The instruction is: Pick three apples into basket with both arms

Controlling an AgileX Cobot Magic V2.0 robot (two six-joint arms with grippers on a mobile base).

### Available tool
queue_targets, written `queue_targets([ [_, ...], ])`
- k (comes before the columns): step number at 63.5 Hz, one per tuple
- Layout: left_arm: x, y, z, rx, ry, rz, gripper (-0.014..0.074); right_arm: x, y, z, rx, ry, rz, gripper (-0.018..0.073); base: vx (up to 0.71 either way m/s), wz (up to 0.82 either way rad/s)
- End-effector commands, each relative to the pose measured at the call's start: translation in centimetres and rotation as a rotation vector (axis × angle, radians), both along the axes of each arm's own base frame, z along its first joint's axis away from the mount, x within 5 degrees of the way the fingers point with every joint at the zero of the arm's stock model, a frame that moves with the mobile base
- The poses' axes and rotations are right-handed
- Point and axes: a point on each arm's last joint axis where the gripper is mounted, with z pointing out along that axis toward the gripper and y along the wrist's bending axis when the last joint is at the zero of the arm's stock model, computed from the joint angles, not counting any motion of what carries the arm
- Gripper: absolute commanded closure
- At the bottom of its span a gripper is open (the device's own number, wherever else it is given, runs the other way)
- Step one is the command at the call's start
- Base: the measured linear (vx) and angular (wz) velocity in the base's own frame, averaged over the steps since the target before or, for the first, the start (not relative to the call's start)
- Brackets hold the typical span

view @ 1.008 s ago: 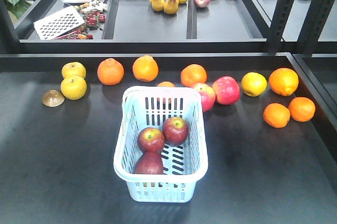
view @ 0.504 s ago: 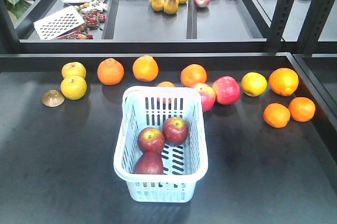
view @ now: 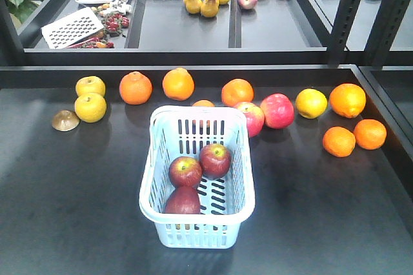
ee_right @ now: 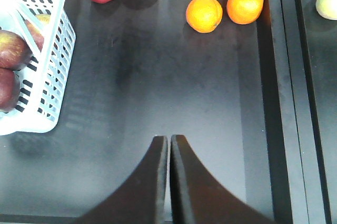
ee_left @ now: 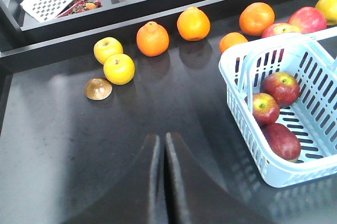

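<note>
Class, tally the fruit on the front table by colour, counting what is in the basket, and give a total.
Dark red apples in the basket: 3
Pink-red apples: 2
Orange fruit: 7
Yellow fruit: 3
Total: 15

left gripper [ee_left: 161, 141]: smooth black curved fingers | right gripper [ee_right: 169, 142]: same, seemingly dark brown-black

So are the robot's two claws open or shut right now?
Left gripper: shut, holding nothing.
Right gripper: shut, holding nothing.
</note>
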Motion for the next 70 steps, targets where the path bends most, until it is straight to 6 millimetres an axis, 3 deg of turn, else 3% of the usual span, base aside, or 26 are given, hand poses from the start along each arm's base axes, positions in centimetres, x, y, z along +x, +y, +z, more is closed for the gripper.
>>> queue_targets([
  [1, 0.1, 0.0, 1.3, -0.026, -0.092, -0.001, 0.0605, 0.0, -0.1, 1.2, -0.013, -0.089, 0.001, 0.0568, 0.00, 0.00],
  [49, -0.4, 0.4, 1.3, -0.005, -0.136, 0.006, 0.0604, 0.0, -0.1, 1.2, -0.013, -0.089, 0.001, 0.0568, 0.00, 0.00],
  [60, -1.9, 0.5, -1.7, -0.043, -0.252, -0.025, 0.0604, 0.0, -0.1, 1.2, -0.008, -0.090, 0.003, 0.0568, 0.00, 0.00],
  [70, -3.7, 0.6, -6.2, -0.110, -0.421, -0.068, 0.0604, 0.0, -0.1, 1.2, -0.008, -0.090, 0.003, 0.0568, 0.00, 0.00],
])
